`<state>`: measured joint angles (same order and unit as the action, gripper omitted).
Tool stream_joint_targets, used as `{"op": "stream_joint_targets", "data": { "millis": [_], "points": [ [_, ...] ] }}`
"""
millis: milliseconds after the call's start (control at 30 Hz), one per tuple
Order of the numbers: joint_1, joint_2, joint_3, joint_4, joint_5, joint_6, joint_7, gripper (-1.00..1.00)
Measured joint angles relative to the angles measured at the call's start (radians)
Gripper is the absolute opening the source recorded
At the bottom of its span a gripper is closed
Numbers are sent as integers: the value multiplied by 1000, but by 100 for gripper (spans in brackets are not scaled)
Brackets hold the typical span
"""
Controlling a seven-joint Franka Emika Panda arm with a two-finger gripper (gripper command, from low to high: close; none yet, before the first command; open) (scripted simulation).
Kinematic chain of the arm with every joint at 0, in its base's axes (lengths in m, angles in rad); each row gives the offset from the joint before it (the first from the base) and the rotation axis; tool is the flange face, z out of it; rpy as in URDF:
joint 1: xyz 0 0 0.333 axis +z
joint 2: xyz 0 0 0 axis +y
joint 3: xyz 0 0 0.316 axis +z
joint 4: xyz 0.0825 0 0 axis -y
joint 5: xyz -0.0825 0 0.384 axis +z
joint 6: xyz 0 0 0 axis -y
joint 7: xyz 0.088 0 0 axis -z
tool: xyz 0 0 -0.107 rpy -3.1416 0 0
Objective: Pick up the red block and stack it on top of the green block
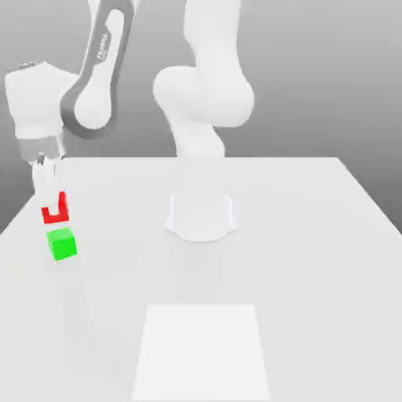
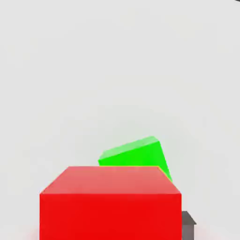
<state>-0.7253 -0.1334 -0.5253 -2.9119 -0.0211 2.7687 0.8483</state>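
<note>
We find the small matte bright-red cube (image 1: 55, 210) lifted clear of the white table (image 1: 314, 259), clamped between the fingers of the white two-finger gripper (image 1: 52, 206). It hangs just above the small matte bright-green cube (image 1: 62, 243), which rests on the table near the exterior view's left edge. We judge pickup complete; alignment, lowering and release remain.

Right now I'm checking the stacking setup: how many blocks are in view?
2. The red block is held in the claw just above the green block, which rests on the table at the exterior view's left.
</note>
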Motion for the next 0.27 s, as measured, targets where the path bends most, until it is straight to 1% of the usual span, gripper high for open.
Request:
{"op": "stream_joint_targets", "data": {
  "millis": [100, 167, 233, 267],
  "points": [
    [33, 69, -4, 3, 108, 56, -75, -100],
    [46, 111, -2, 4, 156, 95, -109, -100],
    [56, 148, -6, 4, 171, 136, -119, -100],
    [55, 165, -10, 4, 161, 158, -111, -100]
  ]
}}
